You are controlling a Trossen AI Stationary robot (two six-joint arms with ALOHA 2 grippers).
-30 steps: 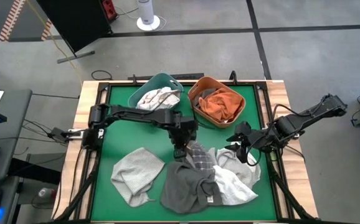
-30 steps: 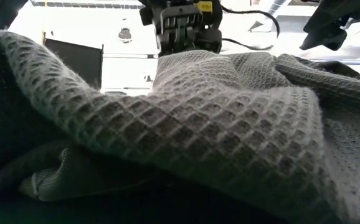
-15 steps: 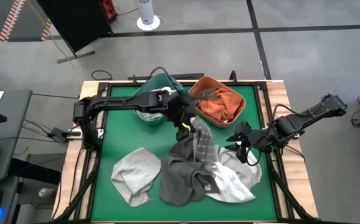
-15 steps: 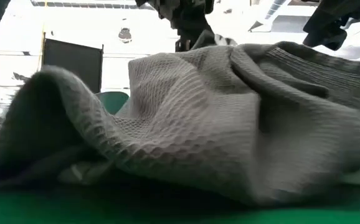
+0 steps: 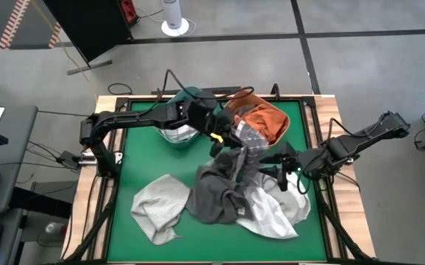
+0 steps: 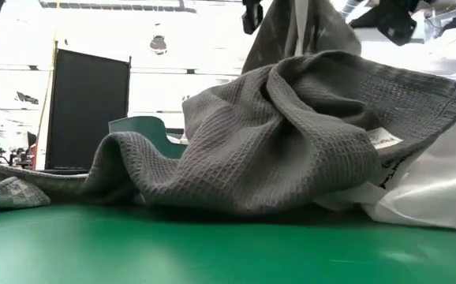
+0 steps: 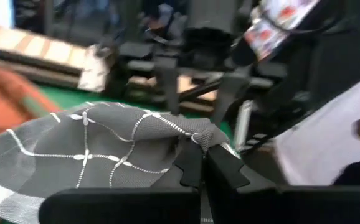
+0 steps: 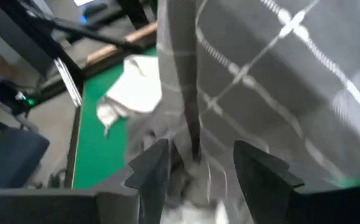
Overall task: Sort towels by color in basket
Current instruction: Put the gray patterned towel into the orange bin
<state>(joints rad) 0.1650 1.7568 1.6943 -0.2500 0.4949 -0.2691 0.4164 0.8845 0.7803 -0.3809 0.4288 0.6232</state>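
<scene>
My left gripper [image 5: 229, 139] is shut on a grey towel with thin white check lines [image 5: 243, 143], raised over the table's middle beside the orange basket [image 5: 234, 104]. Below it lie a dark grey waffle towel [image 5: 214, 197], a white towel [image 5: 277, 213] and a light grey towel [image 5: 159, 206], all on the green mat. The orange basket holds a rust-orange towel [image 5: 262, 120]. The teal basket [image 5: 187, 96] holds a pale towel [image 5: 176, 133]. My right gripper [image 5: 281, 166] stands open at the right, its fingers [image 8: 150, 167] close in front of the hanging checked towel [image 8: 261, 74]. My left gripper pinches a bunched fold of the checked towel [image 7: 198, 138] between its two shut fingers [image 7: 191, 171]. The fingers slant only a little downward, coming from the table's left. The towel hangs slack below them [image 6: 299, 28], its lower end on the dark grey towel [image 5: 236, 168].
The two baskets stand side by side at the table's far edge. The towel pile fills the near middle and right of the mat. Bare green mat [image 5: 143, 158] shows at the left. A wooden frame [image 5: 98, 125] borders the table.
My left gripper has risen and gone toward the far right, toward the orange basket, tipping from pointing down to nearly level. The checked towel has been drawn up off the pile and hangs. The dark grey towel beneath has been tugged and reshaped.
</scene>
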